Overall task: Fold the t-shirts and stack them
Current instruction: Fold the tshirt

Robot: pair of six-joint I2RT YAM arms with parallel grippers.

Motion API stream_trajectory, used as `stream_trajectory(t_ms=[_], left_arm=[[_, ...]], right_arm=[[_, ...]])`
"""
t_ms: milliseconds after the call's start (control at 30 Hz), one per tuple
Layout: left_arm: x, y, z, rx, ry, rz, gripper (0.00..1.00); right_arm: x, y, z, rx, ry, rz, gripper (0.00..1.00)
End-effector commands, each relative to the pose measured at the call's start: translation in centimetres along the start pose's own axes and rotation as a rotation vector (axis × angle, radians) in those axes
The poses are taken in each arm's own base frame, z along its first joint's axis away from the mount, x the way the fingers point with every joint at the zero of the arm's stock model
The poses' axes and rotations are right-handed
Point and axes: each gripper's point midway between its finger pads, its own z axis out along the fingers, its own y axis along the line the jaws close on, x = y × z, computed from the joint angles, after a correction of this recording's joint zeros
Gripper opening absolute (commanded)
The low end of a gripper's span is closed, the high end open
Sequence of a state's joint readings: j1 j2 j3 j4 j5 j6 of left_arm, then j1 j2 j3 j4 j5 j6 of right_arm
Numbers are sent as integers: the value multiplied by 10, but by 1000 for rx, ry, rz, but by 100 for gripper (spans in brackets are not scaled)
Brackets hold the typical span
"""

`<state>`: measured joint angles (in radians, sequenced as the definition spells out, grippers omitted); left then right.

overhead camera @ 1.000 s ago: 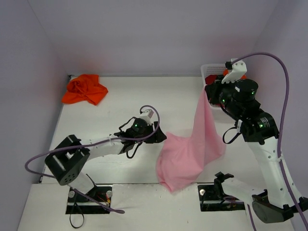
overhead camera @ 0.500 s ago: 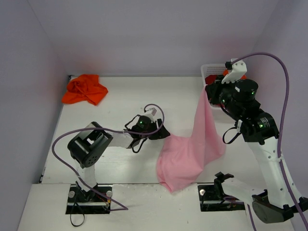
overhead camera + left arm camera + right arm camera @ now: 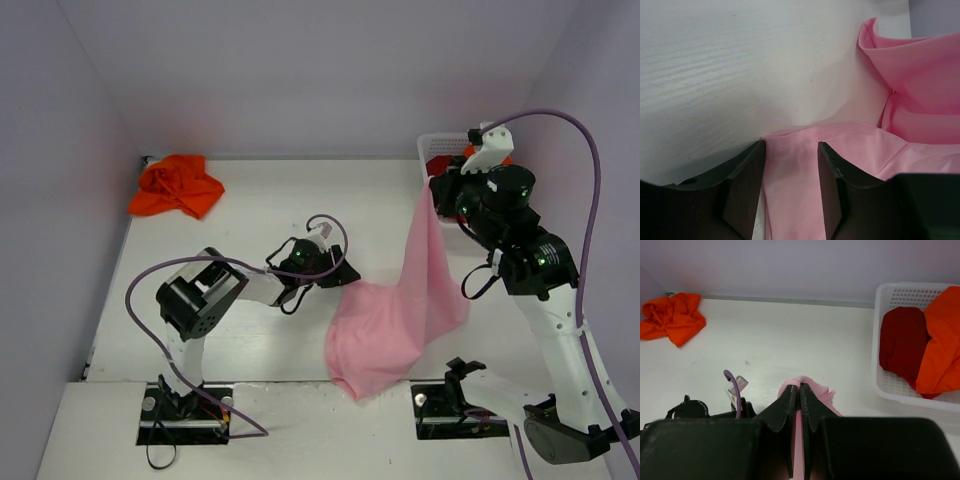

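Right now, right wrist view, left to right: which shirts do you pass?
Left orange shirt → pink shirt → red shirt → right orange shirt.

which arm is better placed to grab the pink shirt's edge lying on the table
Left. The left gripper sits low, open jaws straddling the pink t-shirt at its lower edge; the right gripper is shut on its raised end.
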<state>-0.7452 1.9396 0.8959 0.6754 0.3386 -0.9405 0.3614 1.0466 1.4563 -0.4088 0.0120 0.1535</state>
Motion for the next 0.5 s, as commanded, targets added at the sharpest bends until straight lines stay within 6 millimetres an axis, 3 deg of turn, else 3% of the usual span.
stream_trajectory(t_ms=[0,233,467], left_arm=[[-23,-40,-7,105,-66,32,40],[-13,-41,-20,62,-42,56,38],[-3,-39,-16,54,-27,52,15]], right_arm=[[-25,1,-2,4,-93,-7,0],[-25,1,0,5,-91,-1,0],[-26,1,0,11,-96,8,0]])
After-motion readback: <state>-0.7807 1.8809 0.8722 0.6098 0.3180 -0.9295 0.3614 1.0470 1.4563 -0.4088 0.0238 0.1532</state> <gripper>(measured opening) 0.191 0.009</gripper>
